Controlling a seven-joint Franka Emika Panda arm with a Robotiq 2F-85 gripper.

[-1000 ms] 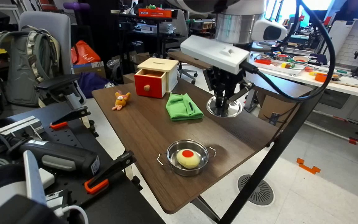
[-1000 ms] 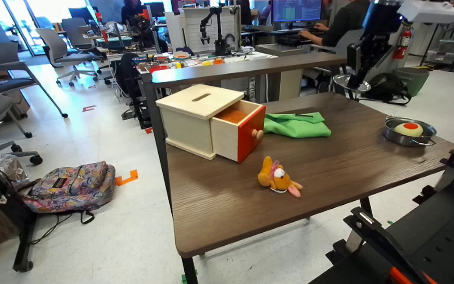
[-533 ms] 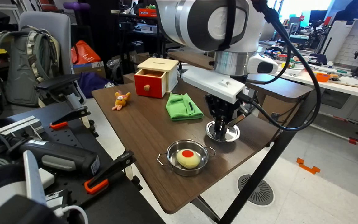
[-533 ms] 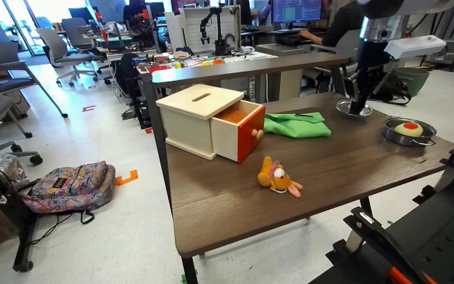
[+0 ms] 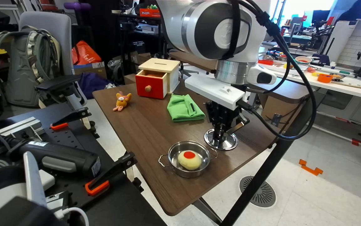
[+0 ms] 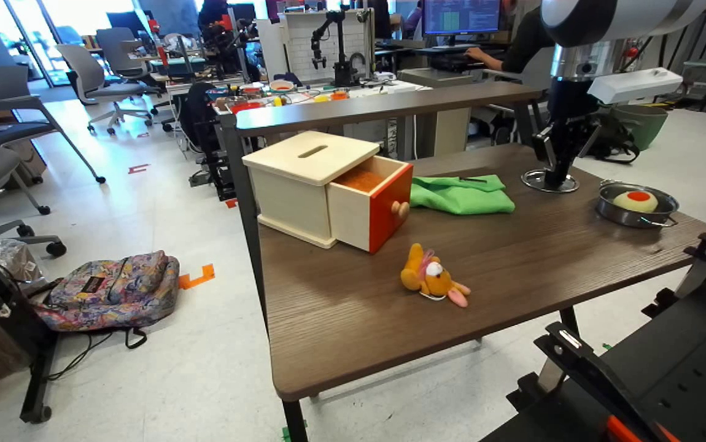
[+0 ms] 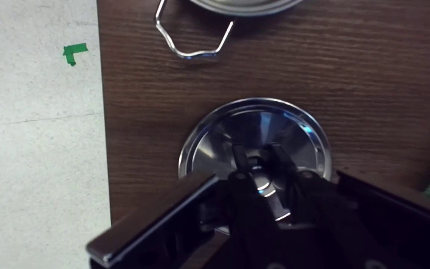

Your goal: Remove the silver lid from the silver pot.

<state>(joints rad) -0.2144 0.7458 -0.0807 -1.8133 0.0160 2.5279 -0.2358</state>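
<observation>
The silver lid (image 5: 229, 143) lies about flat on the table beside the silver pot. It also shows in an exterior view (image 6: 528, 179) and in the wrist view (image 7: 263, 116). My gripper (image 5: 218, 142) stands upright over the lid's middle and is shut on its knob; in the wrist view the gripper's fingers (image 7: 261, 157) are on either side of the knob. The silver pot (image 5: 189, 173) is uncovered, with a yellow-and-red toy inside, and shows in an exterior view too (image 6: 620, 215). The wrist view shows only its near rim and handle (image 7: 196, 54).
A folded green cloth (image 5: 185, 108) lies behind the lid. A red-and-tan box (image 5: 157, 80) with its drawer partly out and an orange plush toy (image 5: 122, 101) are farther back. The table edge (image 7: 104, 123) runs close beside the lid and pot.
My gripper has come down with the lid from above the table and moved a little nearer the pot. The lid was tilted and in the air; now it is level on the table.
</observation>
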